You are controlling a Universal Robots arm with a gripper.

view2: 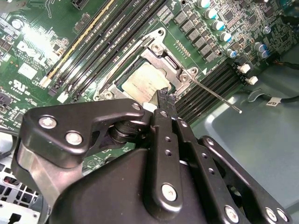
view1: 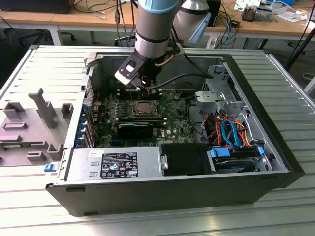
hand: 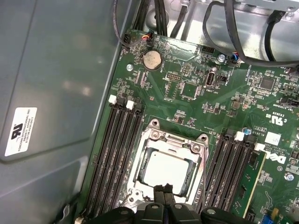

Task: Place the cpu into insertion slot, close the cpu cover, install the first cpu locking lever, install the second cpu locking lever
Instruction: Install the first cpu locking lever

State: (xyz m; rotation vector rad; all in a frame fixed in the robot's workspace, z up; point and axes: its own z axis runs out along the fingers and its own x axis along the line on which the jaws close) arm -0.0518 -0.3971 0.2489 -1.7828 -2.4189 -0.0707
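1. My gripper (view2: 164, 97) is closed, its two fingertips (hand: 159, 190) pressed together with nothing between them.
2. In both wrist views it hangs right over the edge of the chip (hand: 164, 169); I cannot tell whether the tips touch it.
3. The chip lies flat in the socket (hand: 139, 162) on the green board (hand: 187, 88), silver top facing up.
4. The cover (hand: 175, 140) is folded down around the chip, which shows through its square window.
5. In the second wrist view a thin metal lever (view2: 215, 95) sticks out from one corner of the cover, slanting across the black memory slots (view2: 210, 88) towards the grey floor of the case.
6. In the exterior view my arm reaches down into the open computer case (view1: 275, 137), with the gripper (view1: 143, 87) just above the socket, near the middle of the board.
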